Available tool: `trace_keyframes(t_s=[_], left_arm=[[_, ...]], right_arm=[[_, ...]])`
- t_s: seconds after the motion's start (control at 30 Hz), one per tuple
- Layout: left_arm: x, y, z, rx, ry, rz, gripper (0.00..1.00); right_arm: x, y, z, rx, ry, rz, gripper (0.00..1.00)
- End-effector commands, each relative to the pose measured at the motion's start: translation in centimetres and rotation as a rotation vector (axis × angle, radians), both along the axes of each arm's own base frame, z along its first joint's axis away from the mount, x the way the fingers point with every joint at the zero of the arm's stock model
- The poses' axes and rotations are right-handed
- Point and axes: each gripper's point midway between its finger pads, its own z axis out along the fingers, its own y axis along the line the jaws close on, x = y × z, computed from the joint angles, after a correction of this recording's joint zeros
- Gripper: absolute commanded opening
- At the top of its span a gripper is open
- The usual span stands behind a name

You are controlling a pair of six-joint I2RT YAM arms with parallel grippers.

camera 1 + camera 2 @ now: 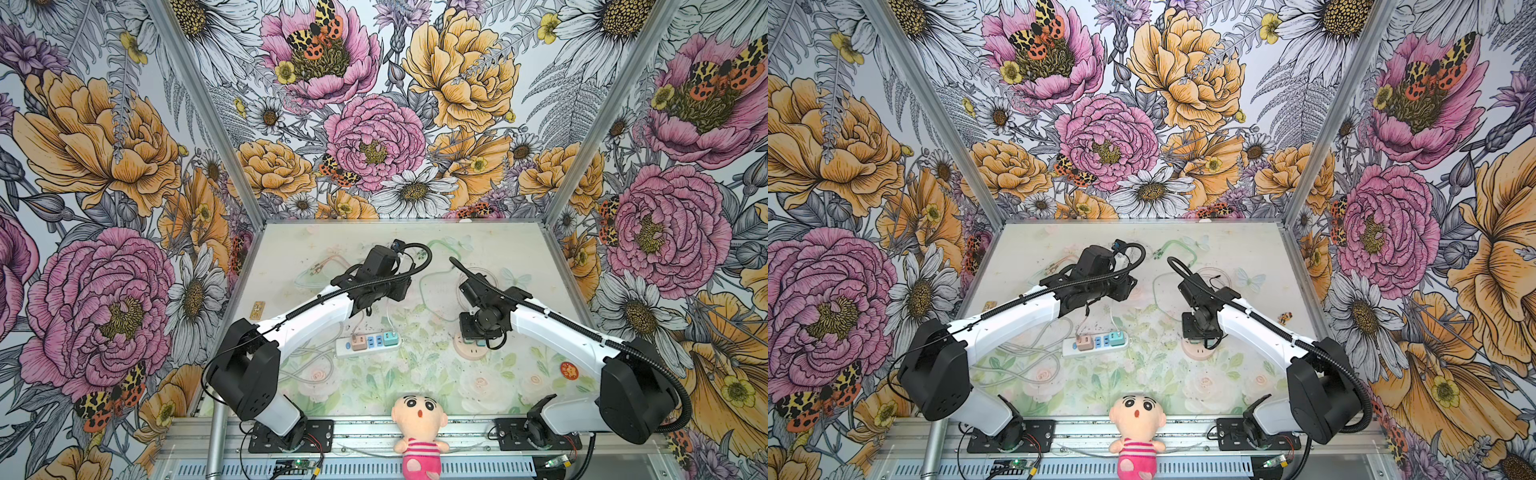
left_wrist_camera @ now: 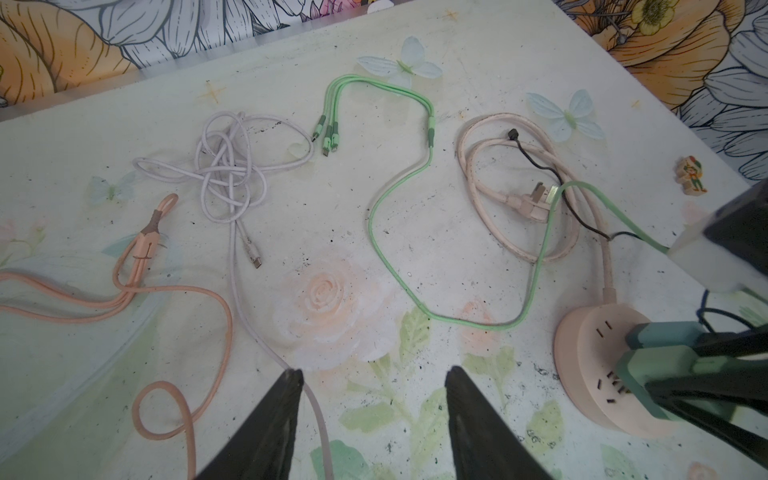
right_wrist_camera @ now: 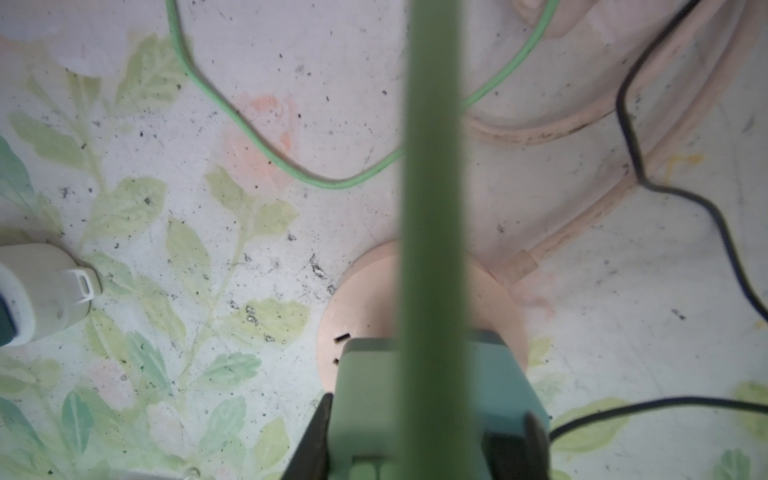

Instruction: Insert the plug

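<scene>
Right hand holds green plug upright, cable up, over socket.

No legible text, no labels — none.

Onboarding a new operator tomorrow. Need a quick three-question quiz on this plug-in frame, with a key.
1. True or false: the left gripper has its fingers shut on a white cable.
2. What does the right gripper clamp? A) a pink three-pin plug B) a green block-shaped plastic plug C) a plush doll
3. Fill in: the round pink plastic socket hub lies directly below the ______ gripper.

Key
1. False: its fingers stand open and empty.
2. B
3. right
</scene>
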Motion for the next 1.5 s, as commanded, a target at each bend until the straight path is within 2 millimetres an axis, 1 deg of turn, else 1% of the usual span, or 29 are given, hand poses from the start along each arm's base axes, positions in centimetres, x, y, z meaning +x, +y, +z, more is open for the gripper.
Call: trace_keyframes(t_s=[0.0, 0.17, 0.33, 0.6, 0.73, 0.97, 1.17, 1.47], left_arm=[[0.3, -0.1, -0.2, -0.017, 0.002, -0.006, 0.58], [0.3, -0.2, -0.3, -0.02, 0.006, -0.008, 0.58], [0.1, -0.3, -0.4, -0.023, 0.011, -0.012, 0.58], [0.0, -0.4, -0.2, -0.028, 0.011, -0.017, 0.58], [-0.1, -0.3, -0.1, -0.029, 0.008, -0.018, 0.58], [-0.2, -0.3, -0.1, -0.03, 0.009, -0.018, 0.58], [-0.1, -0.3, 0.0, -0.03, 0.007, -0.017, 0.57], [-0.2, -0.3, -0.1, -0.028, 0.013, -0.018, 0.58]], right_arm=[[0.7, -0.1, -0.4, -0.018, -0.023, -0.006, 0.0], [0.7, 0.0, -0.6, -0.007, -0.028, -0.008, 0.0], [0.2, 0.1, -1.1, 0.004, -0.001, -0.002, 0.0], [-0.4, 0.7, -1.0, 0.044, 0.019, 0.01, 0.0], [-0.8, 0.5, -0.9, 0.045, 0.023, 0.007, 0.0], [-1.4, -0.5, -1.0, -0.004, 0.038, 0.016, 0.0], [-1.0, -0.5, -0.8, -0.015, 0.032, 0.026, 0.0], [-0.7, -0.1, -1.6, -0.041, 0.054, 0.029, 0.0]])
